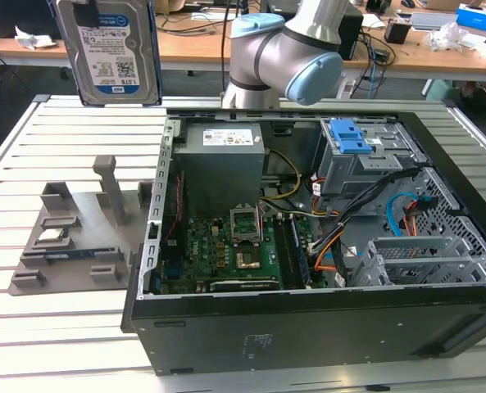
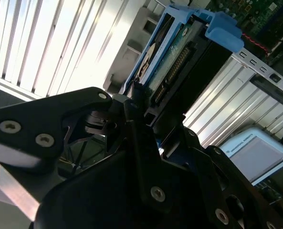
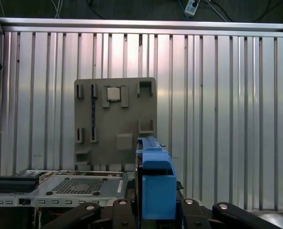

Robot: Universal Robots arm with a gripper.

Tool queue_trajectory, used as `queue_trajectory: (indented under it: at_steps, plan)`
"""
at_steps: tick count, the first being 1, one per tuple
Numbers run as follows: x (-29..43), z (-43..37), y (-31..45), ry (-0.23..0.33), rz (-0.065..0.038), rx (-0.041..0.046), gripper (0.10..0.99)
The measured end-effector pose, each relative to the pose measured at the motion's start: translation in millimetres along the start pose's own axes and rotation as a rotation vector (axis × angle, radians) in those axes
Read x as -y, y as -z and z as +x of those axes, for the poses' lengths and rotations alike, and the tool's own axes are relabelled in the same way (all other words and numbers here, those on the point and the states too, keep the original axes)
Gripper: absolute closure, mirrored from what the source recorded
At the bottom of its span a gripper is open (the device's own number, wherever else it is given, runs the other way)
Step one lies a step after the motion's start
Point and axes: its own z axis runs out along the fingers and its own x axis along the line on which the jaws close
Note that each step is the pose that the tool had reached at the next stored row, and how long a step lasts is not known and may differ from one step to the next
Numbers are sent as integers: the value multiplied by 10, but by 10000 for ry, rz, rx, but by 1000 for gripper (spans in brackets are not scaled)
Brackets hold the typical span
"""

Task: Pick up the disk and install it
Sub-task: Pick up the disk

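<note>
The gripper (image 2: pixel 155 114) has its two black jaws squeezed tight on the disk (image 1: pixel 115 53), so the disk cannot fall. The disk hangs high in the air, up and off to the exterior view's left of the open computer case (image 1: pixel 308 327). It stands on its edge, I think so it can slide into a slot. The disk is a flat silver metal box with a blue and white label and a blue plastic frame. Beside the case lies a grey plastic holder tray (image 1: pixel 79 237) with little slots. Inside the case sits a grey metal cage (image 1: pixel 353 155) with a blue latch. The table (image 1: pixel 29 131) under the case is made of shiny metal slats.
</note>
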Motion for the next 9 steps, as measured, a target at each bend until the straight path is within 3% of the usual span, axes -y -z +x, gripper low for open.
queue_trajectory:
  at_steps: [9]
  plan:
    - [266,4,12,0,-3,-2,722]
